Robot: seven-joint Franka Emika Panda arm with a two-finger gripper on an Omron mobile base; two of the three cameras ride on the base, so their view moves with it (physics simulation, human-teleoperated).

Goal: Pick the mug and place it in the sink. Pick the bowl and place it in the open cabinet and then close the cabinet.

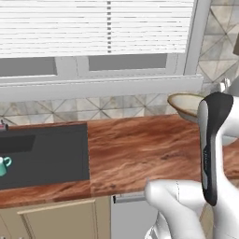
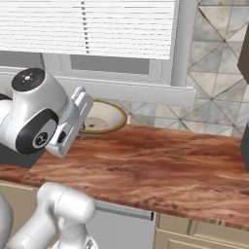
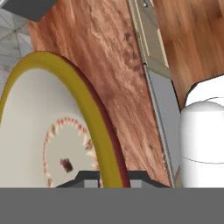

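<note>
The gripper (image 3: 113, 178) was clamped on the bowl's (image 3: 48, 131) rim above the worktop (image 1: 140, 149); the left base view showed the mug (image 1: 3, 165) in the sink (image 1: 46, 158) at nine o'clock.

The bowl (image 3: 48, 131) takes up the left and lower part of the frame, seen close and from its open side. Its inside is off-white, with a ring of small red-orange marks around the middle and a dark red spot within that ring. The rim is a yellow-olive band with a dark red edge along its outer side. At the bottom, the gripper (image 3: 111, 177) has its two dark fingertips (image 3: 83, 178) nearly closed, one on each side of the rim, pinching it. Past the bowl runs the red-brown wood-grain counter (image 3: 109, 57). A patch of grey tiled wall (image 3: 11, 43) shows at upper left.
</note>
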